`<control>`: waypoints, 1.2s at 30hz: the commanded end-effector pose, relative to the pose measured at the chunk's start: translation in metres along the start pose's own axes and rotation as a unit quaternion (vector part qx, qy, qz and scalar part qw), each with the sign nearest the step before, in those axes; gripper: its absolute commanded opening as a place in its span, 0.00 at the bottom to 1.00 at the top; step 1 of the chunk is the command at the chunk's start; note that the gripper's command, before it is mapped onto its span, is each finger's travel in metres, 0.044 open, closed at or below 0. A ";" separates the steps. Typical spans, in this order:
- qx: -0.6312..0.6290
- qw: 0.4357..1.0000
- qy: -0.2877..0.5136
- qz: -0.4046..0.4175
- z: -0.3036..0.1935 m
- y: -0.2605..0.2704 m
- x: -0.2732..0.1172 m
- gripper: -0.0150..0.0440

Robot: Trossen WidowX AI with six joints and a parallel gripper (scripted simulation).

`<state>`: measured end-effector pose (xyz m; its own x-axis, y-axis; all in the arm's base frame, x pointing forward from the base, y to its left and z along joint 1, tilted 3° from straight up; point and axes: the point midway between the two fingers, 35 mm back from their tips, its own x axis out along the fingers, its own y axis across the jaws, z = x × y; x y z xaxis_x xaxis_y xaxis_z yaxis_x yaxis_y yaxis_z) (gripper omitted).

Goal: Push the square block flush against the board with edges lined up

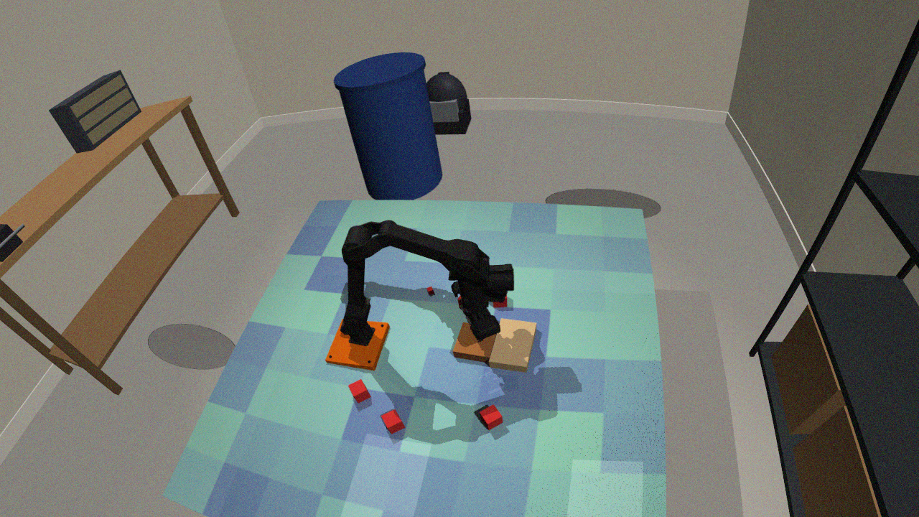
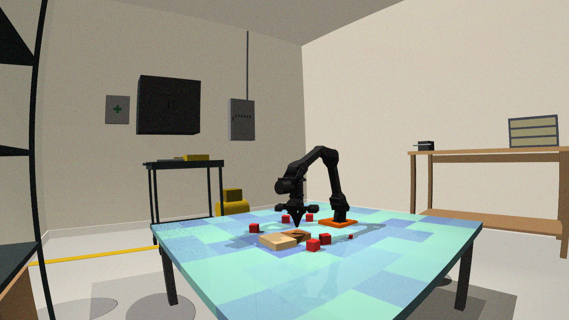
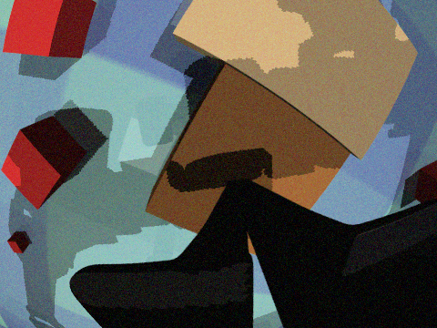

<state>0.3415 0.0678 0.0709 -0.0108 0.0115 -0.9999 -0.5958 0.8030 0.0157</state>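
Note:
The brown square block [image 1: 465, 344] [image 2: 304, 235] [image 3: 255, 123] lies flat on the table. The larger light tan board [image 1: 514, 344] [image 2: 277, 240] [image 3: 255, 27] lies flat alongside it. One whole side of the block runs along a board side, with a thin dark line between them; I cannot tell if this is a tiny gap. In the wrist view their right edges look nearly even, the board's corner showing slightly farther out; at the left the board extends past the block. My gripper [image 2: 296, 225] [image 3: 238, 189] is shut and empty above the block; its tips are hidden in the top view.
Several red cubes [image 1: 360, 390] [image 1: 490, 416] [image 2: 313, 245] [image 2: 254, 228] [image 3: 32, 27] lie around the pair, two of them near one side in the exterior view. A tiny red cube [image 1: 430, 291] [image 2: 350, 236] lies farther off. The arm stands on an orange base plate [image 1: 379, 340] [image 2: 324, 222].

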 end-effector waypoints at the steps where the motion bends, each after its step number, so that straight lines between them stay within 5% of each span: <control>1: -0.073 0.997 0.000 0.003 0.006 0.007 0.000 0.25; 22: -0.424 0.906 -0.001 0.006 0.030 0.046 0.000 0.25; 29: -0.447 0.894 -0.001 0.006 0.032 0.049 0.000 0.25; 36: -0.447 0.894 -0.001 0.006 0.031 0.050 0.055 0.25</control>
<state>0.3423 0.1281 0.0398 0.0031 0.0234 -0.9997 -0.9999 0.0123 -0.0028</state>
